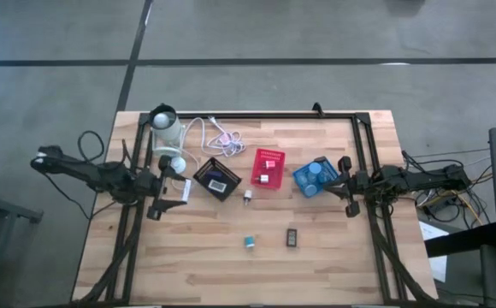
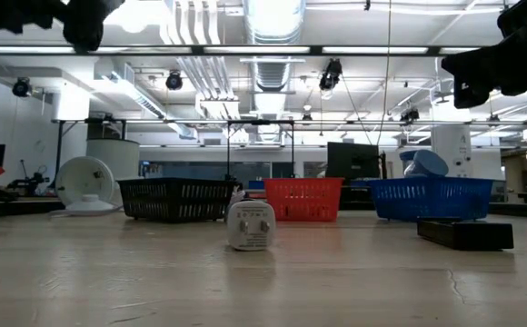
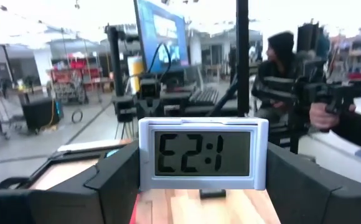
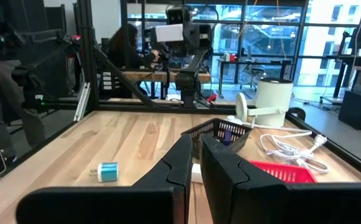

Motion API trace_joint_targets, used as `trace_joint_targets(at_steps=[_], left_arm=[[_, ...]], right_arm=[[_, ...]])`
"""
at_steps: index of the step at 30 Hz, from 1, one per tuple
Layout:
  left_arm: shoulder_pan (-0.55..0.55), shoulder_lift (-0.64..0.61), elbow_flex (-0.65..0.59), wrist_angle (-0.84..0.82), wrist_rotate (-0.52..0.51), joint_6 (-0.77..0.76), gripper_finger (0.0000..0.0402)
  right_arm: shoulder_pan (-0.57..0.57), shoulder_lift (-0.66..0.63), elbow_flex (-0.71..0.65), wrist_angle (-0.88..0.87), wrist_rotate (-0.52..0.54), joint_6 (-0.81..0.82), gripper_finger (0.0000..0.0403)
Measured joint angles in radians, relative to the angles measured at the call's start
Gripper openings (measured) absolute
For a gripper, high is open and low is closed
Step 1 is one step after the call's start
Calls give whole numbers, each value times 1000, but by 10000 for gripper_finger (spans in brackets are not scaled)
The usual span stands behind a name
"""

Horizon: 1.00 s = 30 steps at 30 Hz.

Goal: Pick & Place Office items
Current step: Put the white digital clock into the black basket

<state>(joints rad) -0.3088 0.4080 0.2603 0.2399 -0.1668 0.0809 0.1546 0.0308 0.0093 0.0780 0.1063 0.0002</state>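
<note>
My left gripper (image 1: 181,190) hangs over the table's left part, shut on a small silver-framed digital clock (image 3: 203,152), which also shows in the right wrist view (image 4: 168,31). My right gripper (image 1: 348,198) waits shut at the right edge beside the blue bin (image 1: 314,177). On the wood lie a white plug block (image 2: 251,224), a teal piece (image 1: 250,243) and a black block (image 1: 291,237). The blue bin holds pale-blue round pieces (image 1: 315,169). The red bin (image 1: 268,168) holds small pink and white blocks. My left gripper pinches the clock by its two short ends (image 3: 144,155) between the two fingers (image 3: 115,180). The fingers lie level and come from the table's left side. The clock is lifted clear of the table, its display toward my wrist and its digits upside down.
A black bin (image 1: 218,178) stands close to the right of my left gripper. A white lamp (image 1: 167,128) and its cable (image 1: 218,137) lie at the far left. A dark frame (image 1: 333,115) runs along the table's edges. People stand beyond the table (image 3: 280,56).
</note>
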Motion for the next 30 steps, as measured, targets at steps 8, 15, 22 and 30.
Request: trace_joint_targets(at_steps=[8, 15, 22, 30], left_arm=[[0, -8, -175, 218, -3, 7, 291], [0, -8, -235, 291, -13, 31, 291], [0, -8, -236, 290, -17, 51, 291], [0, -10, -251, 287, -36, 45, 291]], right_arm=[[0, 10, 0, 1, 0, 12, 29], [0, 12, 0, -2, 0, 45, 29], [0, 12, 0, -27, 0, 50, 29], [0, 12, 0, -27, 0, 50, 29]])
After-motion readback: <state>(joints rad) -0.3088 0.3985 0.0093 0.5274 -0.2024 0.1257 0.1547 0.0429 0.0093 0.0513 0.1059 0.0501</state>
